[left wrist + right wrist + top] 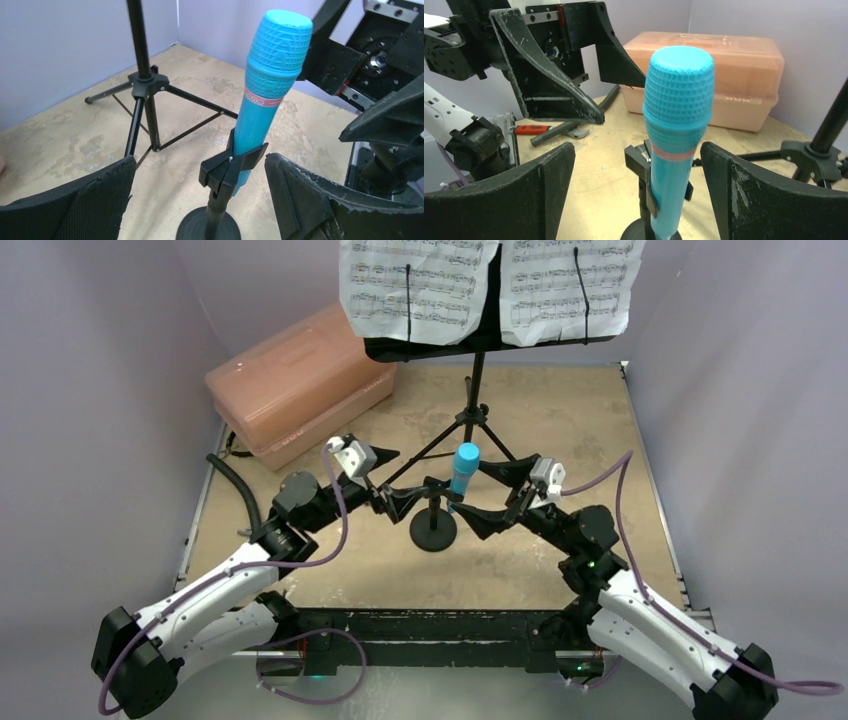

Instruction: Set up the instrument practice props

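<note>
— Where is there room?
— Bare surface [590,440], right of the legs of the music stand [476,390].
— And in the way?
— The microphone [465,466] on its mic stand [434,533], between left pincer [410,480] and right pincer [478,492] (both spread wide, neither touching it). Tripod legs just behind; the pink box [300,380] fills the far-left corner.

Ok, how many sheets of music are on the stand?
2. The left page and the right page sit side by side on the music stand, at the top of the overhead view. Any page behind them would be hidden.
</note>
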`<state>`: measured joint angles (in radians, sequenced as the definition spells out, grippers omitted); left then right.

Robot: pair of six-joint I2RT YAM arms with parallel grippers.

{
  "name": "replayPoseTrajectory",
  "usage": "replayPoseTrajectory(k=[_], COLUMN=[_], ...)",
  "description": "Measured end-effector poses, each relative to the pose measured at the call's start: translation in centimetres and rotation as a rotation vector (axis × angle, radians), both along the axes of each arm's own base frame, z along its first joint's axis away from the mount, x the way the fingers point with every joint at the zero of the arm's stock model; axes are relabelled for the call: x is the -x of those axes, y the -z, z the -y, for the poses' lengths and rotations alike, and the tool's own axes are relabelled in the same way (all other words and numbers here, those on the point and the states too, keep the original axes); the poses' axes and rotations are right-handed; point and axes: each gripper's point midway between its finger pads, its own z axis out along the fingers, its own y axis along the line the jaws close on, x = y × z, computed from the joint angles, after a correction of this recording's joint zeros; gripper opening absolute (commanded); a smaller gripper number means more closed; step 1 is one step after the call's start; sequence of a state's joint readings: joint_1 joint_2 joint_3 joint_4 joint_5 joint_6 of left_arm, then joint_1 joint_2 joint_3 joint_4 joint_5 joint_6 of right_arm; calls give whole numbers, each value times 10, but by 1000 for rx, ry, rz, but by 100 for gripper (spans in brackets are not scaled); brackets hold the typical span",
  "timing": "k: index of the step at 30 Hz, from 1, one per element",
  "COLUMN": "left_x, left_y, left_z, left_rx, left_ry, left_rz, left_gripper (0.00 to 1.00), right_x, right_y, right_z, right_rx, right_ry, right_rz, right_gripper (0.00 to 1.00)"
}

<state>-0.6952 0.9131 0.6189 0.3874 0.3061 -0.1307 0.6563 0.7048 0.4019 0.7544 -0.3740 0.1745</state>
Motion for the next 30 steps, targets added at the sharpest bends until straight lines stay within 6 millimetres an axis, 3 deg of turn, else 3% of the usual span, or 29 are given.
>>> replayPoseTrajectory(k=[15,23,30], left_x=[4,-8,-32], left_y=[13,21,55], left_z=[-57,-68,-74], left_rx=[296,301,213], left_ry=[-257,-347,-418], left_rz=[-144,-157,-231], left_gripper=[99,99,100], right_x=[27,17,0], right_y=[30,50,84], right_z=[36,42,42], right_rx=[34,63,142], right_ry=[73,135,201], right_rz=[-105,-196,-325], right_gripper=[98,98,98])
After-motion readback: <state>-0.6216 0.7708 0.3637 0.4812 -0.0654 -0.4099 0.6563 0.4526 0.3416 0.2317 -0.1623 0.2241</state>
